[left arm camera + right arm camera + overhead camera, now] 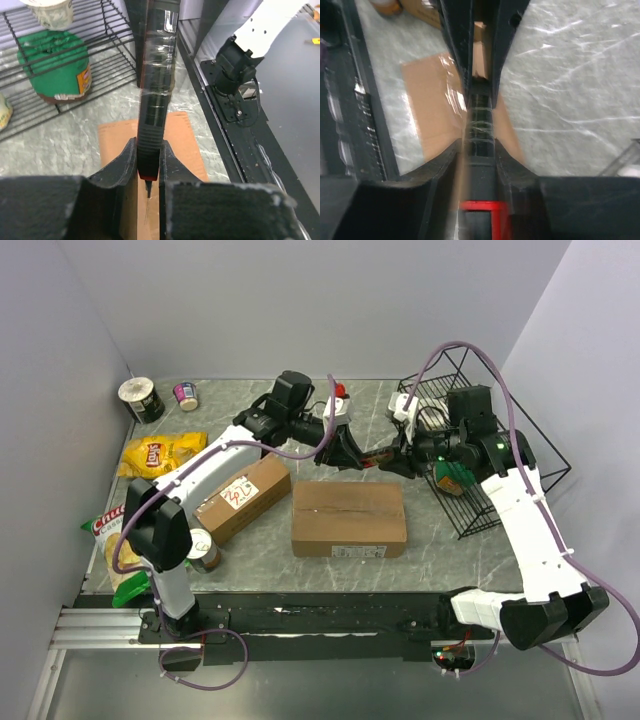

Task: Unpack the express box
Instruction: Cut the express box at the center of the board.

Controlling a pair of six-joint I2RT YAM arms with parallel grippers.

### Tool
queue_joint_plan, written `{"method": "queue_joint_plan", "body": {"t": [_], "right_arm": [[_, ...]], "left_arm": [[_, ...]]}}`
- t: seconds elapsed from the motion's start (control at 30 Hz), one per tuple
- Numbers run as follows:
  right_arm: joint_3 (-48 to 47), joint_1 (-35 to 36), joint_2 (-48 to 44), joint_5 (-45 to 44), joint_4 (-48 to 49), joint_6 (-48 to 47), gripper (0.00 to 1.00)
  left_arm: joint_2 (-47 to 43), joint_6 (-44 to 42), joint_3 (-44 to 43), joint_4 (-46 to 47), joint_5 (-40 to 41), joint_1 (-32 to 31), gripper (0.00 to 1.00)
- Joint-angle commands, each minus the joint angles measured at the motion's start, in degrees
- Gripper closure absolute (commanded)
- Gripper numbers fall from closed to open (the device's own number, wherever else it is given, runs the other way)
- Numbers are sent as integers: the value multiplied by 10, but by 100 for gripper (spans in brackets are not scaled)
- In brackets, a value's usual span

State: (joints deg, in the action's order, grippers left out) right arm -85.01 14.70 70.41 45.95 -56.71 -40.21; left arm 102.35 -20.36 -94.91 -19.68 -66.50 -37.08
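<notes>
Top external view, nearest first: a metal can (203, 549) stands at the near left of the table (450, 540), beside a crumpled green-and-white snack bag (112, 540) that the left arm partly hides. On the grey, marble-veined table lies the express box (348, 519), a flat brown cardboard rectangle with its flaps shut and a white label on its near side. A smaller cardboard box (243, 497) lies angled just left of it. Over the express box's far edge the left tool (362, 457) and right tool (398, 463) meet end to end, only the left pinching one slim black cutter (381, 455). The left wrist view shows its dark fingers pressed on the cutter's red end, the shaft glossy with clear tape and a thin point poking out below. The right wrist view is blurred, yet its fingers are opening around the same shaft. Farther right, a black wire basket (520, 445) holds a green jar (452, 478). At the far left sit a yellow chip bag (160, 453), a black tub with a pale lid (142, 398) and a small cup (185, 394).
</notes>
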Motion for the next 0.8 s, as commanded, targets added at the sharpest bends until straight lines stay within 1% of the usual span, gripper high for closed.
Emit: {"method": "queue_joint_plan", "body": {"t": [0.0, 0.07, 0.1, 0.13, 0.17, 0.27, 0.33, 0.4, 0.43, 0.47, 0.5, 0.53, 0.57, 0.63, 0.7, 0.77], "right_arm": [[27, 10, -9, 117, 76, 95, 39], [35, 9, -9, 126, 115, 127, 35], [46, 9, -11, 135, 128, 153, 35], [51, 9, -12, 138, 151, 165, 35], [56, 9, -12, 143, 155, 171, 35], [63, 10, -8, 156, 162, 181, 38], [64, 9, -6, 157, 157, 173, 40], [60, 10, -2, 155, 140, 157, 46], [57, 10, 1, 157, 130, 149, 50], [55, 11, 3, 157, 121, 138, 59], [47, 11, 9, 157, 97, 118, 63], [44, 11, 11, 157, 89, 109, 71], [41, 11, 13, 154, 83, 102, 86], [36, 12, 20, 151, 55, 72, 100], [27, 11, 30, 137, 28, 28, 100], [29, 12, 33, 120, 12, 7, 100]], "left_arm": [[9, 38, -37, 47, -31, -7, 99], [10, 41, -35, 52, -37, -7, 99], [10, 50, -33, 54, -40, -7, 99], [10, 53, -31, 57, -41, -7, 99], [9, 59, -28, 68, -43, -6, 99], [8, 70, -21, 74, -43, -6, 99], [8, 69, -22, 73, -43, -6, 99], [8, 69, -22, 72, -43, -5, 99], [8, 70, -22, 71, -42, -6, 99], [10, 70, -26, 69, -42, -5, 99], [11, 66, -28, 62, -41, -5, 99], [12, 62, -31, 56, -40, -5, 99], [13, 60, -33, 54, -38, -5, 99], [13, 50, -36, 39, -30, -4, 99], [12, 25, -41, 16, -23, 0, 99], [6, 9, -39, -21, -2, 11, 99]]}}
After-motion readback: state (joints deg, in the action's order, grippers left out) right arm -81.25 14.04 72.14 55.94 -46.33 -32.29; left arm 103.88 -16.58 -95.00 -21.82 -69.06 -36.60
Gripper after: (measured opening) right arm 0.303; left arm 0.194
